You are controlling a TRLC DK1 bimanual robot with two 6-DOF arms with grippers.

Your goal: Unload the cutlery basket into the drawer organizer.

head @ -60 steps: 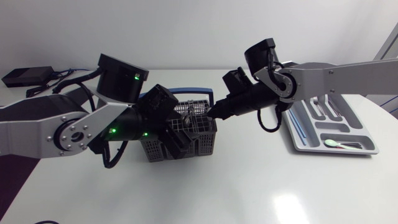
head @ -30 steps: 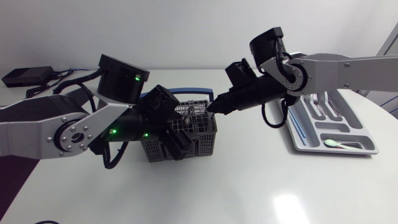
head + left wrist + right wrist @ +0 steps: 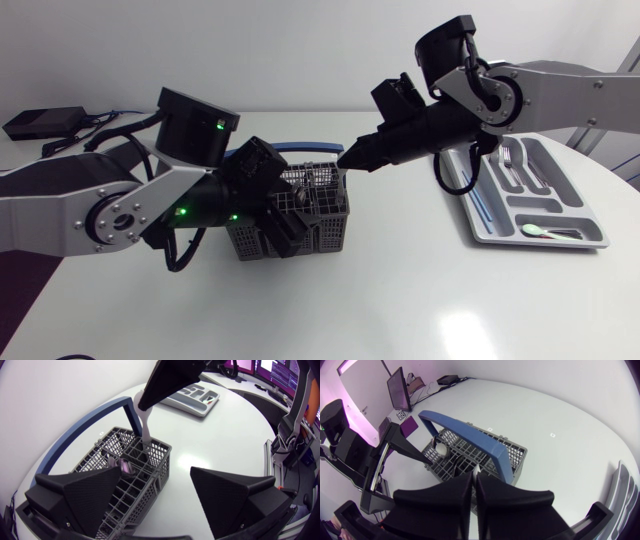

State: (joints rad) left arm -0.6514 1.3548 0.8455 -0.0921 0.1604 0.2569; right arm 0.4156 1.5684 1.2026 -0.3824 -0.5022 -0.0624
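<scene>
The grey mesh cutlery basket (image 3: 318, 215) with its blue handle (image 3: 470, 435) stands mid-table. My right gripper (image 3: 347, 160) hangs over the basket's right end, shut on the top of a white utensil (image 3: 145, 422). The utensil's lower end still sits in a corner compartment of the basket (image 3: 165, 460). In the right wrist view the utensil (image 3: 477, 467) shows as a thin white sliver between the closed fingers of the right gripper (image 3: 475, 476). My left gripper (image 3: 283, 228) is open at the basket's front, with one finger over the basket and the other beside it. The grey drawer organizer (image 3: 540, 238) lies at the right.
The organizer holds forks (image 3: 510, 170) and a white spoon with a green tip (image 3: 540, 231). More cutlery stays in the basket, including a pale rounded piece (image 3: 440, 450). A black box (image 3: 40, 122) with cables sits at the back left. Bare table lies in front of the basket.
My right gripper has risen above the basket, drawing the white utensil upward. The left arm has kept still.
</scene>
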